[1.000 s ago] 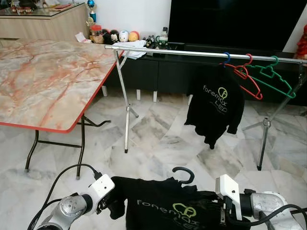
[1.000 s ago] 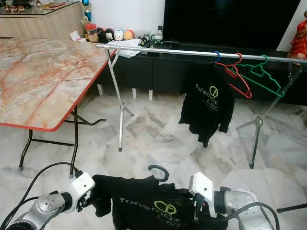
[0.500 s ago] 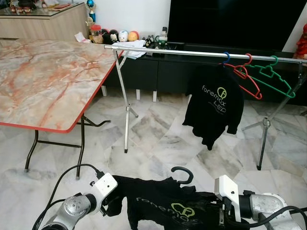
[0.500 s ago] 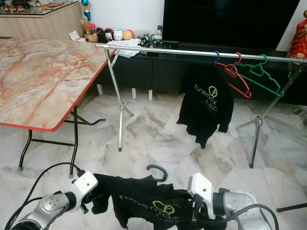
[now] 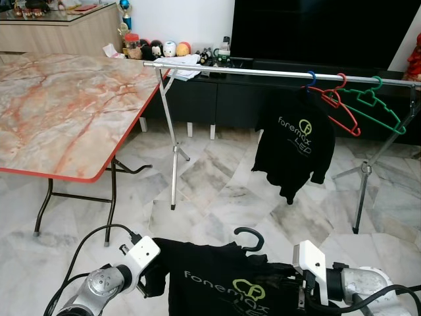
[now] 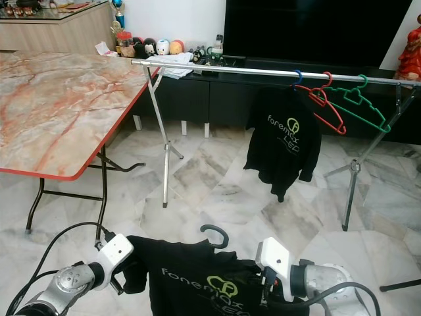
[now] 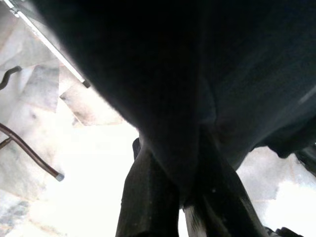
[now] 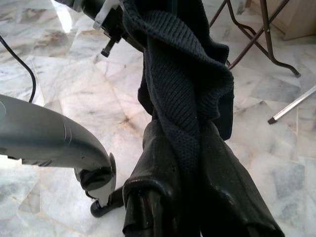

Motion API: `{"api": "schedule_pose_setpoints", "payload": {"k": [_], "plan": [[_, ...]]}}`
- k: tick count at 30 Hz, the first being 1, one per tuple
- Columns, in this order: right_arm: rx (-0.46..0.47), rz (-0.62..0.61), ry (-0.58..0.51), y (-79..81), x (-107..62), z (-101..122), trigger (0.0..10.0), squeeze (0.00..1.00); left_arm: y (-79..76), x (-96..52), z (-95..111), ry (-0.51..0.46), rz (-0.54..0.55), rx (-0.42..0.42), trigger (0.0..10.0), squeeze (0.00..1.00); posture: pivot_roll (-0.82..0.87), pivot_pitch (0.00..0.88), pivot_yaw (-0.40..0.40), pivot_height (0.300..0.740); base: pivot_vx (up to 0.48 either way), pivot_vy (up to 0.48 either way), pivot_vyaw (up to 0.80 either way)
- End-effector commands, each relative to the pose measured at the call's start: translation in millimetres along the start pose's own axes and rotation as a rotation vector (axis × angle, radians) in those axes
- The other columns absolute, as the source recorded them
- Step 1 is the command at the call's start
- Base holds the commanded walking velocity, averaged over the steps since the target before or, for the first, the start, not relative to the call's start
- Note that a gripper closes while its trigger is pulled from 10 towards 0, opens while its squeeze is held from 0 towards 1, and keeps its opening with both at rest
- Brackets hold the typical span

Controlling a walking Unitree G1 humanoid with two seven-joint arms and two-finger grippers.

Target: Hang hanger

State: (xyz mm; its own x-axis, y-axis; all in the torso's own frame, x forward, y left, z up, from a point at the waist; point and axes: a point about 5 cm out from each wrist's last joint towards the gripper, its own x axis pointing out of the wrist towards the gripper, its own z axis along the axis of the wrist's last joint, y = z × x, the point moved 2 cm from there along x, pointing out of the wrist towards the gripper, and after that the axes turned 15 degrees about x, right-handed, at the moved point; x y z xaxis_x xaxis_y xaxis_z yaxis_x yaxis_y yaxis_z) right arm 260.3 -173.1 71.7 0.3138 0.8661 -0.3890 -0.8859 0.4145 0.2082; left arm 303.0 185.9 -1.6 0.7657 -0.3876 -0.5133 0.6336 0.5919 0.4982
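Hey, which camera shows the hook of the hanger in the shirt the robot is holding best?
The left eye view shows it best: the black hook stands up whole from the collar of the held shirt, against the pale floor. The right eye view shows the same hook. Both wrist views show black fabric pinched between fingers, no hook.

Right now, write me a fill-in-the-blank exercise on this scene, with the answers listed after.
1. Both grippers hold a black ____ printed with a green logo.
2. On the rail, one black shirt hangs beside a red hanger and a ____ one.
3. The marble-topped table has a ____ edge.
4. The held hanger's hook is ____ in colour.

Answers: shirt; green; red; black
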Motion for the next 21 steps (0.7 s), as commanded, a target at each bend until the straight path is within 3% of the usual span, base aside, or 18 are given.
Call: {"api": "schedule_pose_setpoints", "payload": {"k": [1, 6, 11, 13, 16, 18, 20, 21], "plan": [[-0.028, 0.007, -0.033, 2.4, 1.9, 8.9, 10.0, 0.00, 4.9, -1.9, -2.0, 0.002, 0.034, -0.014, 0.0, 0.00, 0.01, 0.074, 0.023, 0.740, 0.000, 0.000, 0.00], [-0.033, -0.051, -0.043, -2.8, 0.3, 9.6, 10.0, 0.00, 26.6, -6.9, -9.7, 0.071, 0.188, -0.029, 0.0, 0.00, 0.01, 0.074, 0.022, 0.740, 0.000, 0.000, 0.00], [-0.068, -0.161, 0.007, -14.7, -4.6, 3.5, 10.0, 0.00, 48.1, -16.9, -23.1, 0.162, 0.380, -0.117, 0.0, 0.00, 0.01, 0.073, 0.022, 0.740, 0.000, 0.000, 0.00], [-0.080, -0.185, 0.015, -17.3, -5.3, 2.2, 10.0, 0.00, 51.0, -18.7, -24.9, 0.174, 0.408, -0.127, 0.0, 0.00, 0.01, 0.073, 0.022, 0.740, 0.000, 0.000, 0.00], [-0.077, -0.346, -0.071, -33.9, -7.0, 13.2, 10.0, 0.00, 51.7, -22.2, -32.4, 0.229, 0.428, -0.107, 0.0, 0.00, 0.02, 0.075, 0.018, 0.740, 0.000, 0.000, 0.00], [-0.062, -0.520, -0.133, -52.0, -13.1, 23.2, 10.0, 0.00, 50.0, -25.1, -39.7, 0.281, 0.433, -0.094, 0.0, 0.00, 0.02, 0.075, 0.020, 0.740, 0.000, 0.000, 0.00], [-0.028, -0.688, -0.207, -68.5, -23.7, 32.9, 10.0, 0.00, 50.5, -29.3, -47.6, 0.336, 0.466, -0.108, 0.0, 0.00, 0.02, 0.076, 0.021, 0.740, 0.000, 0.000, 0.00], [0.009, -0.713, -0.228, -71.1, -25.7, 33.5, 10.0, 0.00, 50.2, -30.4, -49.9, 0.356, 0.470, -0.107, 0.0, 0.00, 0.02, 0.076, 0.020, 0.740, 0.000, 0.000, 0.00]]}}
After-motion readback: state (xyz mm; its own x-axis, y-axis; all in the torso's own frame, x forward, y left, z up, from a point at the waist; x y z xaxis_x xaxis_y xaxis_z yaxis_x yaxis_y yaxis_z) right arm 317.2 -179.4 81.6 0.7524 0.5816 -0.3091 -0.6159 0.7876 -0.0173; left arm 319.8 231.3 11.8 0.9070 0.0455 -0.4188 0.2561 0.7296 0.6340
